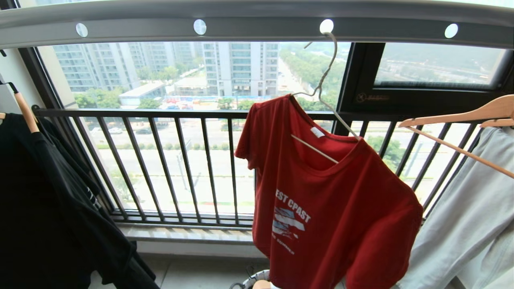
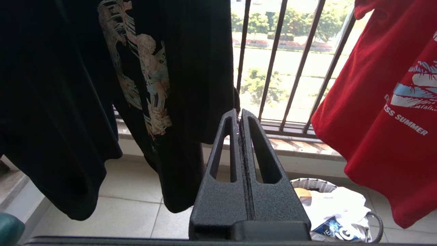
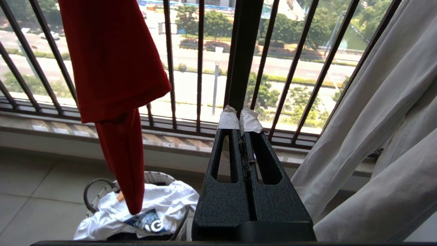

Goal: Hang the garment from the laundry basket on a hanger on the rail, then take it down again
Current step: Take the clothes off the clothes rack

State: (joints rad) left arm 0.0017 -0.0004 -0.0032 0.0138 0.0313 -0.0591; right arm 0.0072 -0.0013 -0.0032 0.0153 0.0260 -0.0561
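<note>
Nearest me: left claw [image 2: 239, 114] and right claw [image 3: 240, 118], both closed, empty, held low. Below them, floor-level: white woven laundry basket [image 3: 102, 191] holding a white garment [image 3: 160, 201]. Beyond: red WEST COAST T-shirt [image 1: 341, 208] on white wire hanger [image 1: 325, 86], hooked into the rail [image 1: 257, 30]. Farthest: black window railing [image 1: 180, 160].

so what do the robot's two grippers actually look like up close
Both are matte black, rough-textured wedges with long slots cut through each finger. The left gripper has bare black tips; the right gripper has white tape wrapped around its fingertips.
</note>
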